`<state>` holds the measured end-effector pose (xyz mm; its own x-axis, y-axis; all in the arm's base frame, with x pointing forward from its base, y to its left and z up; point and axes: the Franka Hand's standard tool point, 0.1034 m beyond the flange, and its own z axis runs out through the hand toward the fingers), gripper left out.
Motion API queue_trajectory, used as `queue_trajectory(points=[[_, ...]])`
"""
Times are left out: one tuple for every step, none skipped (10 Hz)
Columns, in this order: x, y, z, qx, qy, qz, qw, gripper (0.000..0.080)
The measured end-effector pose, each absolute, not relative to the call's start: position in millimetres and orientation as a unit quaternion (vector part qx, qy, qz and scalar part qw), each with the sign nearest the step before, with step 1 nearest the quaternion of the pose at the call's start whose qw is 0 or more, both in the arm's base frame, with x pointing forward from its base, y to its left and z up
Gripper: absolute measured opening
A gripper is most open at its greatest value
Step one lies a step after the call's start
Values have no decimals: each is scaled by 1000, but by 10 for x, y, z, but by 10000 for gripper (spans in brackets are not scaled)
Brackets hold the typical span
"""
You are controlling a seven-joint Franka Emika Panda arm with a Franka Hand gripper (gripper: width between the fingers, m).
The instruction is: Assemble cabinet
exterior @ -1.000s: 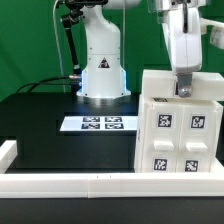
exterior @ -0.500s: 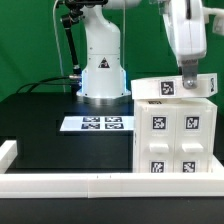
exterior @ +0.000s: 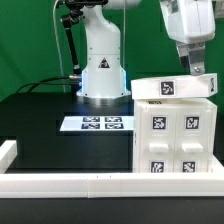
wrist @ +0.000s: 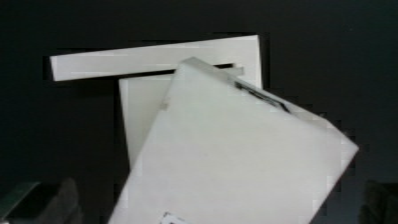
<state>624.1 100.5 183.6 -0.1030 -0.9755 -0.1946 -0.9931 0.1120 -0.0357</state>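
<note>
The 2-finger gripper (exterior: 190,66) was held spread and empty just above the large white plastic tagged cabinet (exterior: 178,140), on which a flat white tagged panel (exterior: 172,89) was laid askew.

I opened my claw (exterior: 191,68) wide, let go of the tagged white panel (exterior: 175,88) and lifted clear above it. The panel had tipped over and lay askew along the top edge of the cabinet (exterior: 175,135).
</note>
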Motion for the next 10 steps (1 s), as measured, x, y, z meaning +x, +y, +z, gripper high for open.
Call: queue_trajectory(points=[[6265,1023,1790,-713,695,46,81,797],[6301,1048,1791,-769,633,34,77,797],[6312,1080,1815,-805,588,24,75,797],[6316,1097,1818,-834,546,19,77,797],[6326,1105,1825,-865,494,12,80,797],[6329,1110,1831,-887,455,8,81,797],[6331,1104,1833,-910,406,3,81,797],[6332,1094,1832,-929,361,-1,81,797],[6331,1095,1829,-941,330,-3,81,797],[6331,1094,1827,-951,298,-6,81,797]])
